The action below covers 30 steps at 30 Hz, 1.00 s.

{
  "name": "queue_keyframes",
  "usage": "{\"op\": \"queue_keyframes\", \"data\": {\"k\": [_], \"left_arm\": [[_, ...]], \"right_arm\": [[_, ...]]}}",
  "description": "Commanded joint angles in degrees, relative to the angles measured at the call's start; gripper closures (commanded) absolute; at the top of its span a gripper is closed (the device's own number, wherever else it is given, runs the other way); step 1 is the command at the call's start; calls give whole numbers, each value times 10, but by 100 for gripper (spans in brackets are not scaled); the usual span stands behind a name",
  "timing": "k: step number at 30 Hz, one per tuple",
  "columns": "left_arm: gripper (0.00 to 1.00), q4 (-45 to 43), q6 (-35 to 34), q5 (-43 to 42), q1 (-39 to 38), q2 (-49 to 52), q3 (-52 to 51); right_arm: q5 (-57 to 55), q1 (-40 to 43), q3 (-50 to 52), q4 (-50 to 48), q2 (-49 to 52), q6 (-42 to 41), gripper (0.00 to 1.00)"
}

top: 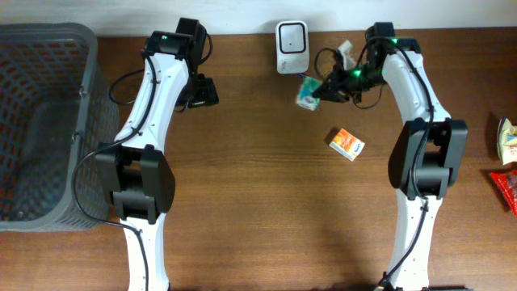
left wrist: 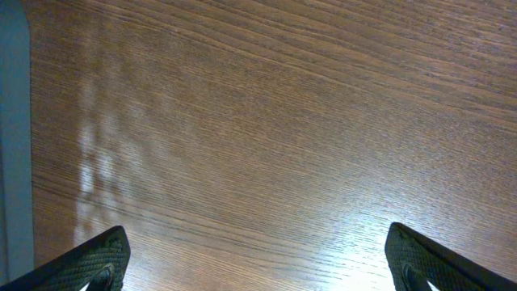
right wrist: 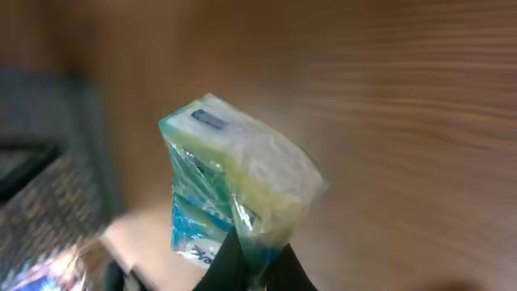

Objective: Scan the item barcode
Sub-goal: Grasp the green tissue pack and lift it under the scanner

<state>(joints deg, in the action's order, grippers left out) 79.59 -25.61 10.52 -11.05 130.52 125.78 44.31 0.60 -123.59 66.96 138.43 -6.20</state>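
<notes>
One green packet [top: 307, 94] sits pinched in the right gripper [top: 321, 89] near the white scanner [top: 291, 36], seen from above. Left wrist: the left gripper [left wrist: 257, 242] is wide open over the table [left wrist: 258, 121]. Right wrist: only a thin edge is held, so it may slip.

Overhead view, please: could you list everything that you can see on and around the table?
scanner: 1, white, far edge
teal packet: 1, teal-white, in front of scanner
orange box: 1, orange-white, mid-table
basket: 1, grey, left end
red packet: 1, red, right edge
pale packet: 1, yellowish, right edge
table: 1, brown wood
left pincer: 1, black, open, empty
right pincer: 1, black, shut on teal packet
</notes>
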Motion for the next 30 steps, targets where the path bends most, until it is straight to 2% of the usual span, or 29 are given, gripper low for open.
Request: {"op": "queue_keyframes", "data": {"k": [1, 6, 10, 16, 17, 18, 25, 30], "left_arm": [[1, 0, -7, -2, 5, 0, -2], [1, 0, -7, -2, 5, 0, -2], [1, 0, -7, -2, 5, 0, -2], [1, 0, -7, -2, 4, 0, -2], [1, 0, -7, -2, 4, 0, -2], [1, 0, -7, -2, 4, 0, -2], [1, 0, -7, -2, 4, 0, -2], [1, 0, -7, -2, 3, 0, -2]], "right_arm": [[-203, -6, -76, 34, -12, -112, 96], [-393, -43, -180, 79, -12, -112, 96], [-646, -137, -181, -17, -11, -74, 96], [-858, -232, -177, -220, 7, 163, 96], [-871, -235, -172, -245, 13, 211, 96], [-869, -234, -164, -258, 17, 220, 96], [-818, -234, -157, -274, 30, 221, 96], [-833, -234, -158, -268, 41, 220, 96]]}}
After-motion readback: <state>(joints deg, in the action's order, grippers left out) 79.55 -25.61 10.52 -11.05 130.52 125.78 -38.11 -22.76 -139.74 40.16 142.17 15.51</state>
